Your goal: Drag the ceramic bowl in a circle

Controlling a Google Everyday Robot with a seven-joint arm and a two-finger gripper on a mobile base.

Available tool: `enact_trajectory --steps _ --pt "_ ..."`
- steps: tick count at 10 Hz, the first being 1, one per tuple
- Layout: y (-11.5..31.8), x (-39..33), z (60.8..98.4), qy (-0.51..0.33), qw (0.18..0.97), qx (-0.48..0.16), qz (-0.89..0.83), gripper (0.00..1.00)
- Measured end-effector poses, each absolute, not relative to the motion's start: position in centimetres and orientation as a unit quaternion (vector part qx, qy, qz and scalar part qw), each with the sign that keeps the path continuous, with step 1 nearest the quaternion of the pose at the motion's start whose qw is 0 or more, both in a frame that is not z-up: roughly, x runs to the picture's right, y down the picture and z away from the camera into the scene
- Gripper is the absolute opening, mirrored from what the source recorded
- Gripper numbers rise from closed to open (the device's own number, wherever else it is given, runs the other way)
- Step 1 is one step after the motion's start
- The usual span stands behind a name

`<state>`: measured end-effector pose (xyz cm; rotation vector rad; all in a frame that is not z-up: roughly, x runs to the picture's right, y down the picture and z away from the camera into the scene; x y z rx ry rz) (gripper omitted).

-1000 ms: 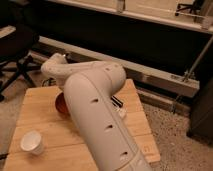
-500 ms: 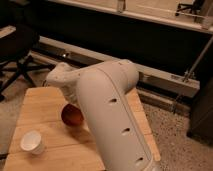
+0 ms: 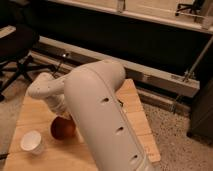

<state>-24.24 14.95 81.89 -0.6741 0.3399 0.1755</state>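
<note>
The ceramic bowl (image 3: 62, 129) is small, round and glossy orange-red. It sits on the wooden table (image 3: 35, 112), toward the front left. My gripper (image 3: 63, 115) comes down from the white wrist onto the bowl's far rim. It is shut, and the wrist and the bulky white arm (image 3: 100, 110) largely hide it. I cannot tell whether it holds the rim or only presses on it.
A white paper cup (image 3: 32, 142) stands just left of the bowl near the table's front edge. A black office chair (image 3: 17, 50) is at the far left. A long metal rail (image 3: 150, 77) runs along the floor behind the table.
The bowl has slid toward the table's front edge and ended closer to the white cup. The wrist followed it. The cup has not moved.
</note>
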Motion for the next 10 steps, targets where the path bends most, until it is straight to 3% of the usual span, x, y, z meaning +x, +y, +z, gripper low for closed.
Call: enact_trajectory --steps 5,7,10 --pt "9.3 -35.7 84.1 0.085 0.953 -0.287 0.055 0.0" --pt "5.0 -35.2 86.4 0.09 0.956 -0.265 0.092 0.0" --pt "0.9 -28.5 89.2 0.136 0.944 -0.246 0.173 0.0"
